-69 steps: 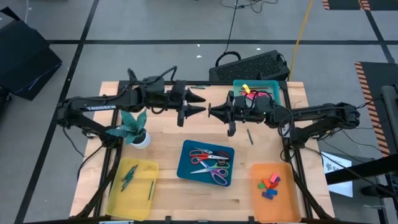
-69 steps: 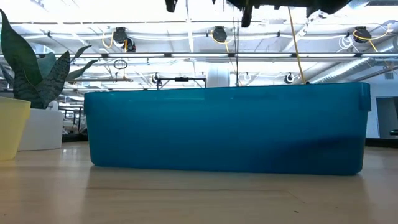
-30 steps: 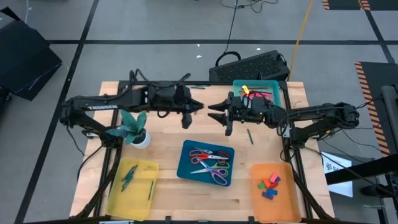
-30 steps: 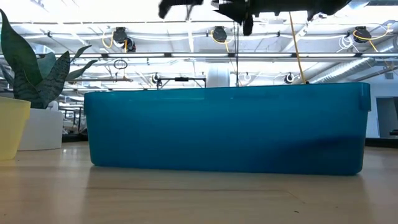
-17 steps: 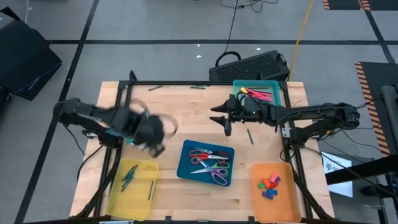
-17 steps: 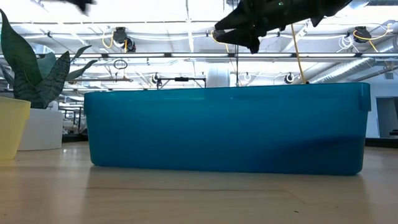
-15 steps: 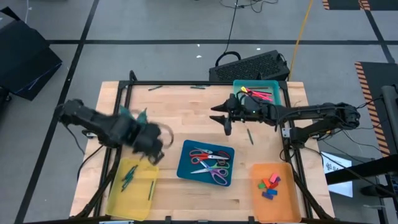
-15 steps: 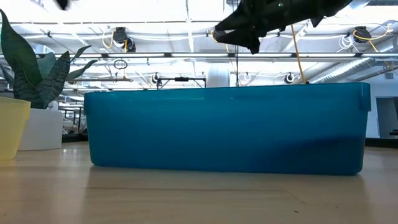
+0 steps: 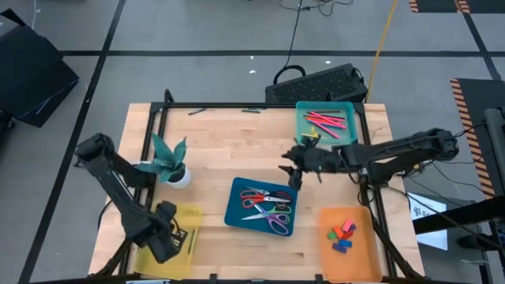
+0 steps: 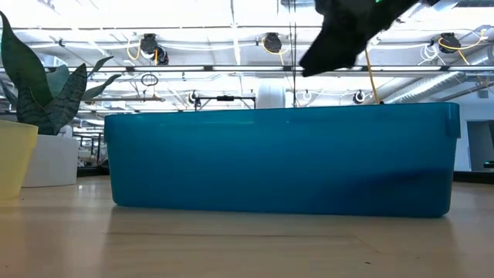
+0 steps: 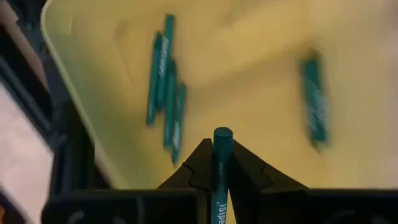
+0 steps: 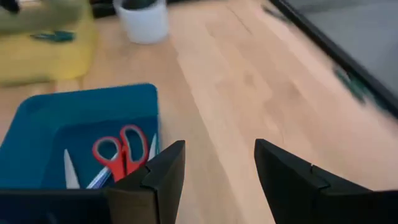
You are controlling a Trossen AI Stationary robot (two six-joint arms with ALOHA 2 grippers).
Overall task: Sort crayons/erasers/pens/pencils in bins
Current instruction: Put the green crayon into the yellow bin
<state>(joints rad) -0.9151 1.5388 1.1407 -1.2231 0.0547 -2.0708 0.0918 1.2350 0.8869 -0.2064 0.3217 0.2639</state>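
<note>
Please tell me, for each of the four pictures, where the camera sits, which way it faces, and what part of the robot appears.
High: above, straight down; both arms, left gripper over translucent yellow bin.
Low: table height, facing blue bin; one arm overhead.
Left wrist: faces the yellow bin; fingers grip teal pen.
Right wrist: open right gripper, red-handled scissors.
Shared: the blue bin shows in high, low and right wrist.

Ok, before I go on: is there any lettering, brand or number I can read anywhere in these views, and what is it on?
"...adel": partial white lettering on the green pen clamped in the left gripper, cut off by the picture's edge.
Green pens lying in the yellow bin: markings too blurred to read.
Left arm: any lettering is too small to read from above.
Nothing else readable.
</note>
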